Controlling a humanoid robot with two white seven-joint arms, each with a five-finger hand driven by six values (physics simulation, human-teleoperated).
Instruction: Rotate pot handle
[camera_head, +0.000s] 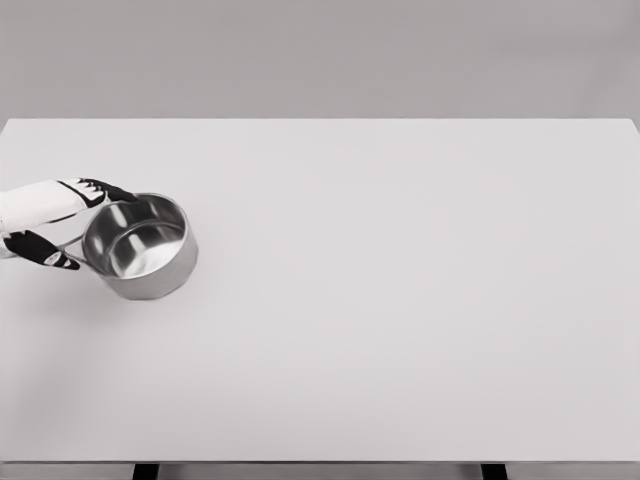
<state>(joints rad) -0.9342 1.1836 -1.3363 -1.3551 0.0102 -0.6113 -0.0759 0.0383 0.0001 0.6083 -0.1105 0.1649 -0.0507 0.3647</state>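
Pot (140, 247), shiny steel, sits at the white table's (400, 300) left side, upright and open-topped. Left hand (50, 222) reaches in from the left edge, fingers spread open around the pot's thin handle (72, 243), the upper ones at the rim.

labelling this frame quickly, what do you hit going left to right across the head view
left robot hand at the left edge → steel pot, which the hand reaches around from the left → a long stretch of bare white table to the right edge
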